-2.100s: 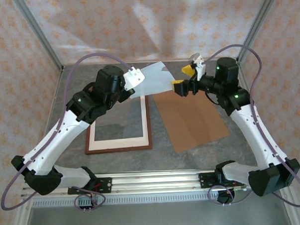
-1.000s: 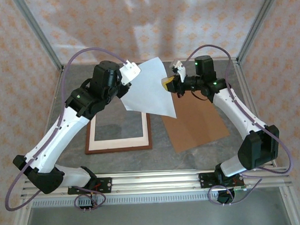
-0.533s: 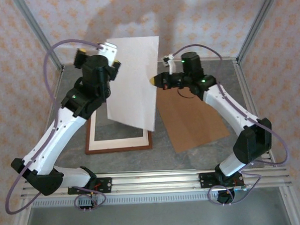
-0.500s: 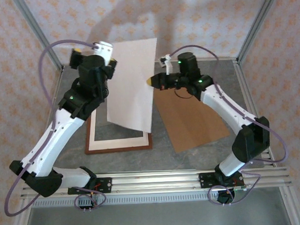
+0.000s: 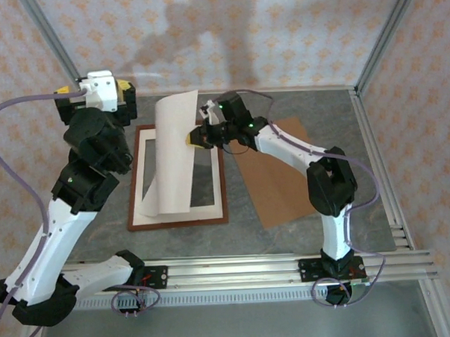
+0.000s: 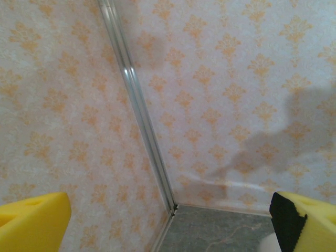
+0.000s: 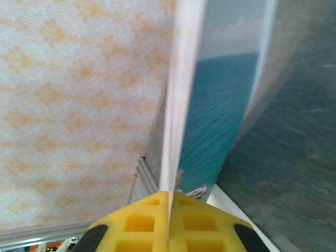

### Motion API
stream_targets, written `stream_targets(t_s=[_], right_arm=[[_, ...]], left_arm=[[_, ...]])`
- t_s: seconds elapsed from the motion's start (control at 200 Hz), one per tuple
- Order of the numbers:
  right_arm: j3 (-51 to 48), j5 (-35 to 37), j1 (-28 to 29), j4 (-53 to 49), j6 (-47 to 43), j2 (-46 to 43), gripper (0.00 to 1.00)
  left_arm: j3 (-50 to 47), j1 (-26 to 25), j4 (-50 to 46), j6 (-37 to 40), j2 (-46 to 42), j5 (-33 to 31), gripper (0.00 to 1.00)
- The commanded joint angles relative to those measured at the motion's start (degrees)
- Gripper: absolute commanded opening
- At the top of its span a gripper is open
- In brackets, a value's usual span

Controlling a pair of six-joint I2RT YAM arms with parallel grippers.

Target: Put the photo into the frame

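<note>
The right claw (image 5: 194, 139) pinches one side edge of the big paper sea photo (image 5: 172, 159), which stands tall over the thin red-brown wooden frame (image 5: 212, 219); the left claw (image 6: 168, 226) is spread wide, farther off.

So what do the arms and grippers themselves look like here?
The left arm and right arm have white link shells, black joints and looping lilac cables. The left gripper and right gripper have blocky yellow fingers. Small green lights glow on the right arm.

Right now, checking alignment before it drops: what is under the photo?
The frame lies flat beneath the photo, which the right gripper pinches at one edge. The frame's reddish moulding shows around the sheet; most of its opening is hidden.
</note>
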Motion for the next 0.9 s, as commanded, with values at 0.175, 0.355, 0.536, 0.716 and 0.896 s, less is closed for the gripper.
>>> stream_targets(t_s=[0.175, 0.355, 0.536, 0.716, 0.896], right_arm=[[18.0, -1.7, 4.5, 0.3, 2.9, -0.1, 0.0], [21.9, -3.1, 6.1, 3.3, 6.8, 3.6, 0.0], [22.9, -3.4, 6.3, -0.1, 5.5, 8.2, 0.0], [18.5, -1.9, 3.9, -4.0, 4.4, 13.0, 0.0], [14.6, -1.0, 0.6, -8.9, 1.8, 16.6, 0.0]], left_arm=[[1.5, 0.5, -1.0, -4.2, 0.0, -1.3, 1.0], [0.0, 0.6, 2.4, -4.4, -2.8, -1.7, 1.0], [-1.6, 0.6, 2.9, -4.3, -3.8, -2.1, 1.0], [-2.5, 0.6, 0.9, -6.3, -3.8, -0.5, 1.0], [-2.8, 0.6, -2.3, -8.9, -2.8, 1.6, 1.0]])
